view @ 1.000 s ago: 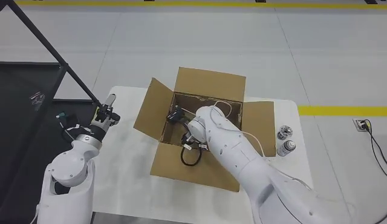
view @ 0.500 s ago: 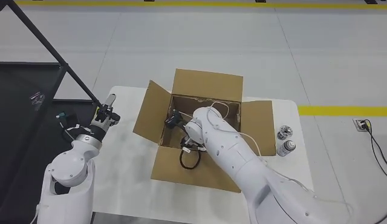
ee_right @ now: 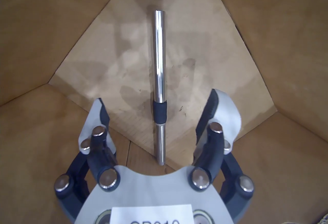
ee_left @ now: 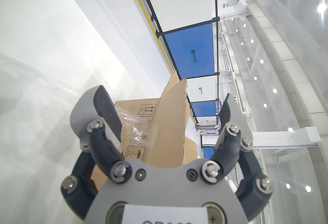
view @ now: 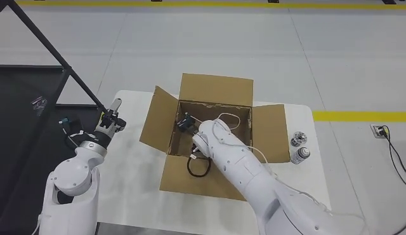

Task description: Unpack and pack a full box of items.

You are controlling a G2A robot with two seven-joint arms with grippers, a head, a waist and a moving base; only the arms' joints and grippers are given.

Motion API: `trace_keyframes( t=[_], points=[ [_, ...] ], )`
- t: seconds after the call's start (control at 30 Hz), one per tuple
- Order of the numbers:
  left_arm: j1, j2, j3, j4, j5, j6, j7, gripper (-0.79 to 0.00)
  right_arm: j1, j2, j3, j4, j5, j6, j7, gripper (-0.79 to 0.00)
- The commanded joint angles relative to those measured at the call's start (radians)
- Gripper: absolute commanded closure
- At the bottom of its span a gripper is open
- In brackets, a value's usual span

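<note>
Left gripper (ee_left: 165, 99) is released and empty at the table's (view: 127, 171) left side, unmoved. The box (view: 217, 87) mid-table has shifted slightly as the right arm pushes deeper in. Right gripper (ee_right: 157, 100) is spread open, straddling the metal rod (ee_right: 159, 56) on the box floor, not gripping it. A pick-out is likely next. Two cans (view: 298, 138) stand outside to the right.

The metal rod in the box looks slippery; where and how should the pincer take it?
Probably the black band on the rod, from straight above. The rod lies flat on the box floor, centred under the open right pincer, whose fingers would close across it.
</note>
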Motion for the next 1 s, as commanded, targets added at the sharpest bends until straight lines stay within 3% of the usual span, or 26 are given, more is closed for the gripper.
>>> trace_keyframes(
  t=[0.0,0.13,0.17,0.2,0.63,0.7,0.83,0.97],
  points=[
    [0.000,0.000,0.000,0.000,0.000,0.000,0.000,-0.785,-0.001,0.001,0.009,0.026,0.011,-0.003,-0.008,-0.600],
    [0.000,0.000,0.000,0.000,0.000,0.000,0.000,-0.785,-0.002,0.007,0.031,0.069,0.043,-0.030,-0.026,-0.529],
    [0.000,0.000,0.000,0.000,0.000,0.000,0.000,-0.785,-0.002,0.009,0.037,0.076,0.051,-0.036,-0.030,-0.422],
    [0.000,0.000,0.000,0.000,0.000,0.000,0.000,-0.785,-0.002,0.010,0.039,0.081,0.052,-0.036,-0.035,-0.385],
    [0.000,0.000,0.000,0.000,0.000,0.000,0.000,-0.785,-0.029,0.017,0.056,0.083,0.053,-0.014,-0.069,-0.354],
    [0.000,0.000,0.000,0.000,0.000,0.000,0.000,-0.785,-0.031,0.018,0.058,0.083,0.052,-0.015,-0.066,-0.314],
    [0.000,0.000,0.000,0.000,0.000,0.000,0.000,-0.785,-0.032,0.020,0.063,0.086,0.052,-0.022,-0.064,0.000],
    [0.000,0.000,0.000,0.000,0.000,0.000,0.000,-0.785,-0.033,0.022,0.067,0.088,0.050,-0.023,-0.062,0.000]
  ],
)
